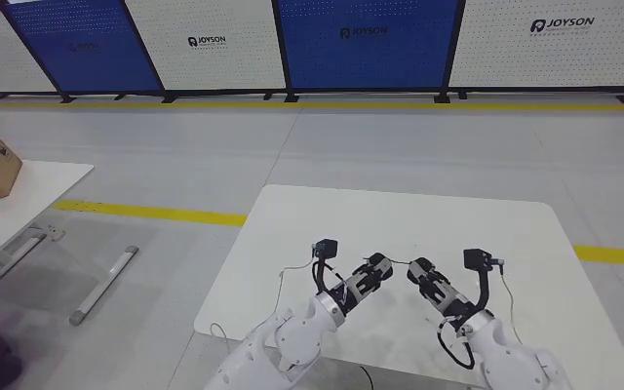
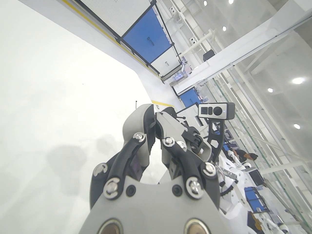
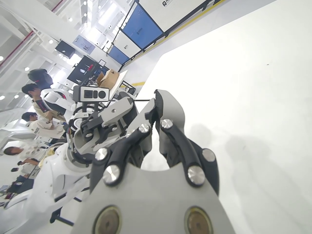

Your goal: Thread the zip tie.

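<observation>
Jaws, left and right, are closed, each seemingly pinching the black zip tie (image 3: pixel 143 100).

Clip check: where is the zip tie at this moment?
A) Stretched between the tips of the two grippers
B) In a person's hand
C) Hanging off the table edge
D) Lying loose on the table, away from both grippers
A: in the right wrist view the thin black zip tie runs from the right gripper straight across to the left gripper, with both pinched shut on it.
</observation>
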Available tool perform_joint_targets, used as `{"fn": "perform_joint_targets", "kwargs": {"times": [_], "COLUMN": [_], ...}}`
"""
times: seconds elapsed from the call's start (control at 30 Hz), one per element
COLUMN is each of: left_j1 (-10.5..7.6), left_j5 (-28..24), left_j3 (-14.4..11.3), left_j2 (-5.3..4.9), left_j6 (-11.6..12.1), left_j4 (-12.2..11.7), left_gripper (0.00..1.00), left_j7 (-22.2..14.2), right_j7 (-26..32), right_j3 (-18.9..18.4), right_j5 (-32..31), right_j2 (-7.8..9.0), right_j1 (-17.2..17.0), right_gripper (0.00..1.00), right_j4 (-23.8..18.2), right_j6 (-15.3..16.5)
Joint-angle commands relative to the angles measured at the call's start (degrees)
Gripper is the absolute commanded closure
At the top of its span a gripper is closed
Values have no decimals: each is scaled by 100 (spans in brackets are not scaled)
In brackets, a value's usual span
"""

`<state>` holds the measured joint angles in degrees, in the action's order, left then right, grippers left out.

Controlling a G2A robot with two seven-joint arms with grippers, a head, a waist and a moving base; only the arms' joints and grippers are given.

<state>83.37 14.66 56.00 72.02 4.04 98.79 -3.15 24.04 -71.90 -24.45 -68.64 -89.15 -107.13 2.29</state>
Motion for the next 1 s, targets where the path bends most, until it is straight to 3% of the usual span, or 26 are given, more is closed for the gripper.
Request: {"fn": "perform_joint_targets", "kwargs": {"times": [0.0, 0.53, 0.73, 0.97], "left_j1": [4, 6, 9, -6], "left_j5": [108, 55, 41, 43], "left_j3": [-15, -48, -35, -33], "left_j2": [1, 6, 7, 11], "left_j6": [-55, -46, -65, -91], "left_j4": [-21, 9, 15, -2], "left_gripper": [100, 100, 91, 95], "left_j7": [49, -86, -74, -60], "right_j7": [-14, -100, -121, -114], "right_j3": [-4, -1, 24, 28], "right_j5": [-1, -48, -82, -95], "right_j2": [2, 9, 7, 7], "right_j1": [-14, -59, -32, 1], "right_gripper": [100, 100, 100, 100], "right_j4": [-6, -7, 1, 17], "right_j6": [7, 15, -7, -39]}}
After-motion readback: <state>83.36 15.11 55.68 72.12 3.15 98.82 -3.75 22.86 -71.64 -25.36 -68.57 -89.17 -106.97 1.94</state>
